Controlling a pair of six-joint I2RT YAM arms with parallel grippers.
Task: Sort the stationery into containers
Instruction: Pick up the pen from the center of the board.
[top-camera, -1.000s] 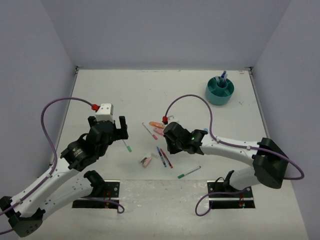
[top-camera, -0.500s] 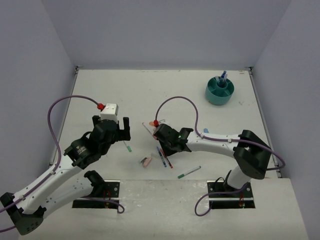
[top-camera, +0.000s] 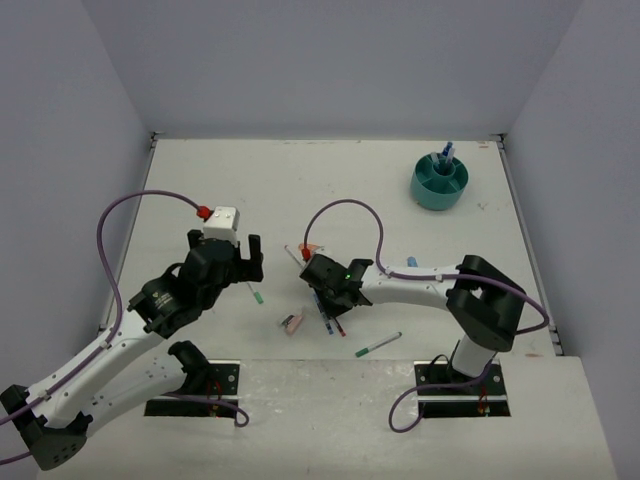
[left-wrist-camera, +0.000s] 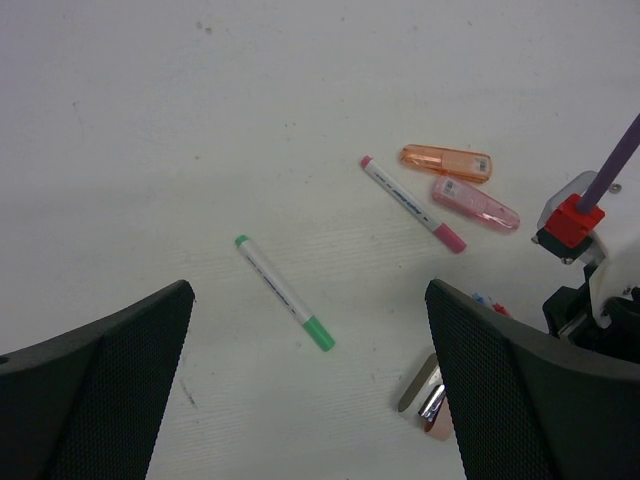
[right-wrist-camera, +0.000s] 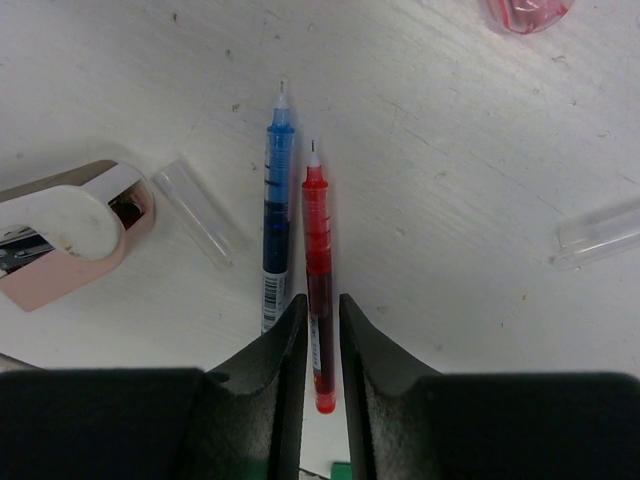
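Observation:
A red pen (right-wrist-camera: 317, 250) and a blue pen (right-wrist-camera: 276, 235) lie side by side on the table. My right gripper (right-wrist-camera: 322, 300) hovers low over them, its jaws only a narrow gap apart, and the red pen shows in that gap, lying on the table. From above, the right gripper (top-camera: 322, 296) sits just over the pens (top-camera: 326, 318). My left gripper (left-wrist-camera: 308, 300) is wide open and holds nothing, above a green-capped pen (left-wrist-camera: 285, 292). The teal organizer (top-camera: 440, 182) stands far right with a few items in it.
A pink and white stapler lies left of the pens, with clear caps (right-wrist-camera: 200, 212) nearby. An orange highlighter (left-wrist-camera: 446, 162), a pink highlighter (left-wrist-camera: 475, 204) and a pink-tipped pen (left-wrist-camera: 412, 203) lie beyond. Another green pen (top-camera: 378, 344) lies near the front edge.
My right gripper has swung left and come down over the red and blue pens. The left gripper has edged slightly right and forward. No stationery has moved.

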